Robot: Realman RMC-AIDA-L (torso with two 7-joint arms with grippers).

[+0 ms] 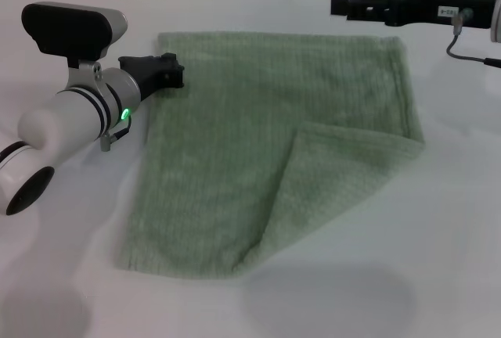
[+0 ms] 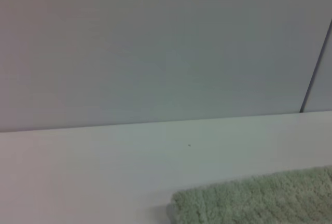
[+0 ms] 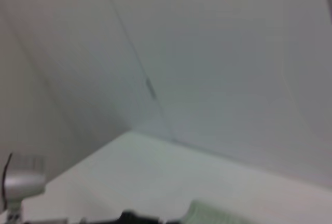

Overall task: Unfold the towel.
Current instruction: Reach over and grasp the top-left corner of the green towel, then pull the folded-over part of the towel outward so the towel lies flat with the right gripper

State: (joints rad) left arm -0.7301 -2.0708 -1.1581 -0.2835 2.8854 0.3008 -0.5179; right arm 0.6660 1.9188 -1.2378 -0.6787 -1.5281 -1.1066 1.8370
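Sage-green terry towel (image 1: 266,150) lies mid-table (image 1: 438,275), mostly flat, near-right corner folded over, so I judge last flap pending: needs pinching, pulling outward; left gripper (image 1: 171,72) at towel's left edge, right gripper (image 1: 356,5) beyond far-right corner, finger states can't tell.

White left arm (image 1: 59,123) with black bands, green light, black hand (image 1: 160,70); black right hand (image 1: 368,5), grey cable
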